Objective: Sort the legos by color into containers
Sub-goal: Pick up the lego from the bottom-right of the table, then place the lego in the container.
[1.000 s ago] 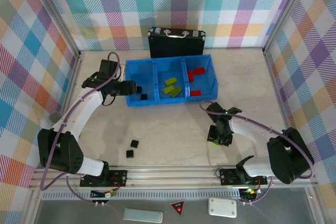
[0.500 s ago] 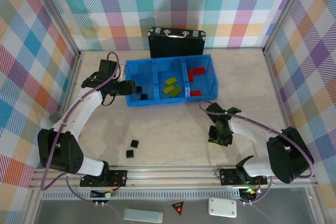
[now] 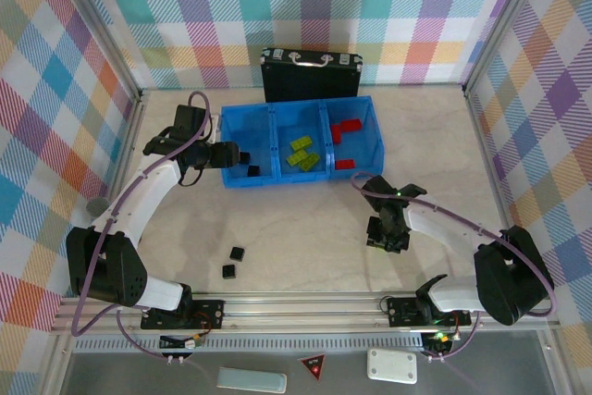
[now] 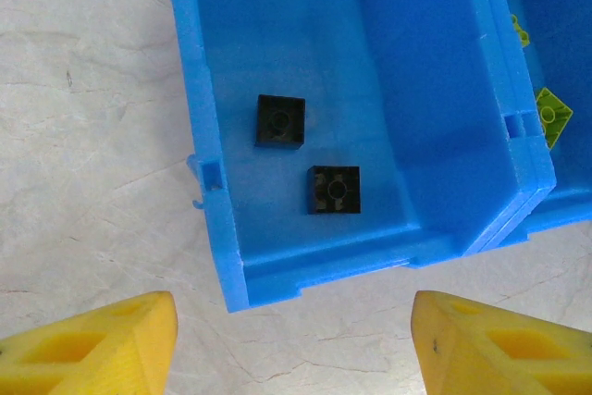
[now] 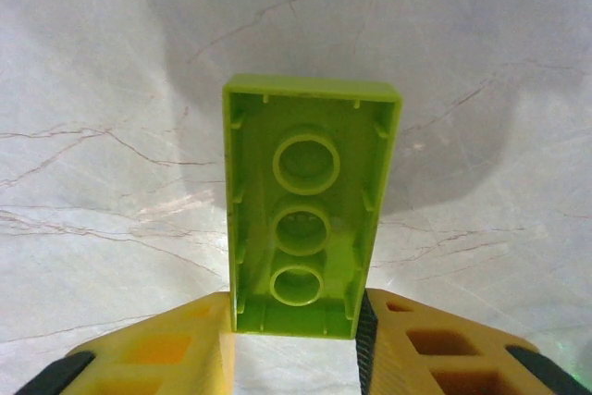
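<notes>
My right gripper (image 5: 294,319) is shut on a lime-green brick (image 5: 310,219), held underside up above the bare table. In the top view the right gripper (image 3: 385,236) is in front of the blue tray (image 3: 372,127), to the right. My left gripper (image 3: 236,156) stands open at the tray's left compartment, its yellow fingers (image 4: 102,349) wide apart over the table beside the tray wall (image 4: 208,210). Two black bricks (image 4: 280,121) (image 4: 334,190) lie in that compartment. Green bricks (image 3: 302,153) lie in the middle compartment, red bricks (image 3: 347,131) in the right one.
Two black bricks (image 3: 237,253) (image 3: 228,271) lie on the table near the front left. A black case (image 3: 312,76) with metal handles stands behind the tray. Checked walls close the table on three sides.
The right gripper has shifted slightly away from the front edge with the green brick, which still peeks out a little under it in the top view. The left arm has stayed put.
</notes>
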